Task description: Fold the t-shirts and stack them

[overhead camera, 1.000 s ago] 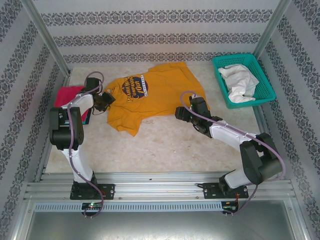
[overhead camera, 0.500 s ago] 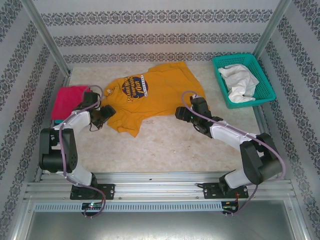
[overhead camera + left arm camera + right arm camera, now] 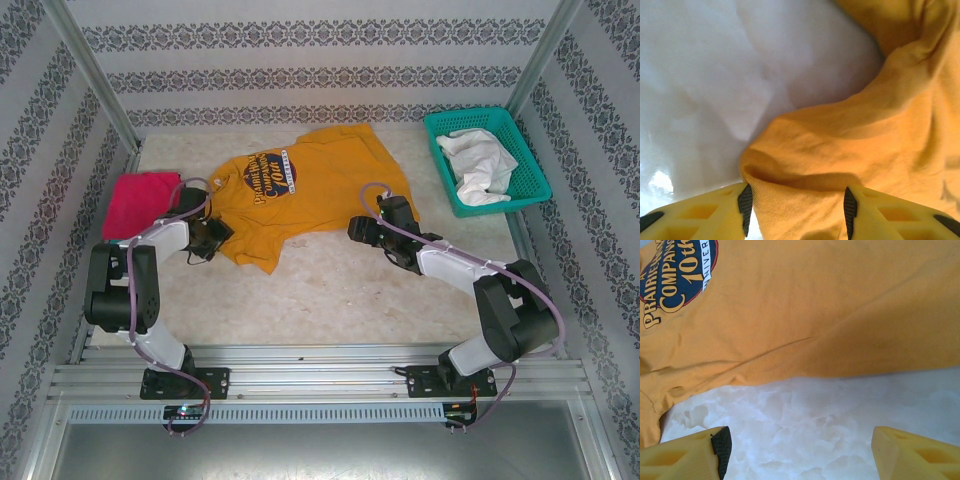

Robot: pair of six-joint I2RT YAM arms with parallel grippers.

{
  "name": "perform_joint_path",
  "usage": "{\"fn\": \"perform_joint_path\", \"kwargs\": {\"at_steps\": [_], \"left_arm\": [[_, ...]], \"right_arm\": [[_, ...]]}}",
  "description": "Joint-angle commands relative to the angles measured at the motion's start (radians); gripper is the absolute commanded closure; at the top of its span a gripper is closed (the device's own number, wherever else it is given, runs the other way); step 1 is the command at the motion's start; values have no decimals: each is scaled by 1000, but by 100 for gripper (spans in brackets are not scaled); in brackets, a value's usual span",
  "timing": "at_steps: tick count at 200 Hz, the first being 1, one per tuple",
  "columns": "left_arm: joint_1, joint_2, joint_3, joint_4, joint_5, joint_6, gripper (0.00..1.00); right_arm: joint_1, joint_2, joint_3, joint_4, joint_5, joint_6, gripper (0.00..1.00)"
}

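The mustard-orange t-shirt (image 3: 310, 195) lies spread at the table's middle back, its dark round logo (image 3: 268, 172) facing up. My left gripper (image 3: 220, 237) sits at the shirt's lower left edge. In the left wrist view a bunched fold of that shirt (image 3: 850, 145) fills the gap between the left gripper (image 3: 795, 207) pads, touching both. My right gripper (image 3: 358, 228) stands open just before the shirt's right hem. In the right wrist view, bare table shows between the right gripper (image 3: 799, 450) fingers and the shirt (image 3: 815, 305) lies beyond them. A magenta t-shirt (image 3: 140, 200) lies folded at far left.
A teal lattice basket (image 3: 470, 115) at the back right holds a white cloth (image 3: 478, 165). Patterned walls and metal posts close in the table on three sides. Pale marbled tabletop (image 3: 340, 290) stretches between the shirt and the arms' bases.
My left gripper slid toward me along the shirt's left edge, from beside the logo to the lower corner, opening and closing again. The right arm barely moved.
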Motion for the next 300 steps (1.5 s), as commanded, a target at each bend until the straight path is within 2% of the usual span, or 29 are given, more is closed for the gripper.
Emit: {"fn": "perform_joint_path", "kwargs": {"at_steps": [1,38,64,88,136,160,189,197,219,233,262,300], "left_arm": [[-5,52,32,4,14,-22,54],[-6,46,-9,32,50,-40,83],[-6,-46,-56,-9,18,-31,92],[-6,-161,-128,-36,-2,-35,93],[-6,-374,-313,-73,0,-88,86],[-6,-475,-401,-117,-6,-99,86],[-6,-559,-478,-171,-22,-112,80],[-6,-582,-496,-177,-20,-119,74],[-6,-655,-502,-226,-52,-129,44],[-6,-694,-480,-248,-90,-115,32],[-3,-635,-381,-238,-132,-41,23],[0,-381,-200,-220,-136,102,32]], "right_arm": [[-4,-11,-8,16,-12,25,26],[18,8,13,9,-30,10,25],[65,39,56,-10,-29,-30,24],[146,90,120,-28,-26,-106,23],[313,227,263,-54,-25,-217,23],[358,280,324,-53,-63,-221,23],[396,333,385,-52,-104,-219,23],[402,341,396,-51,-112,-216,23],[406,347,405,-50,-118,-210,23],[406,341,404,-53,-105,-216,23],[404,333,401,-64,-83,-225,23],[402,325,393,-65,-72,-211,23]]}}
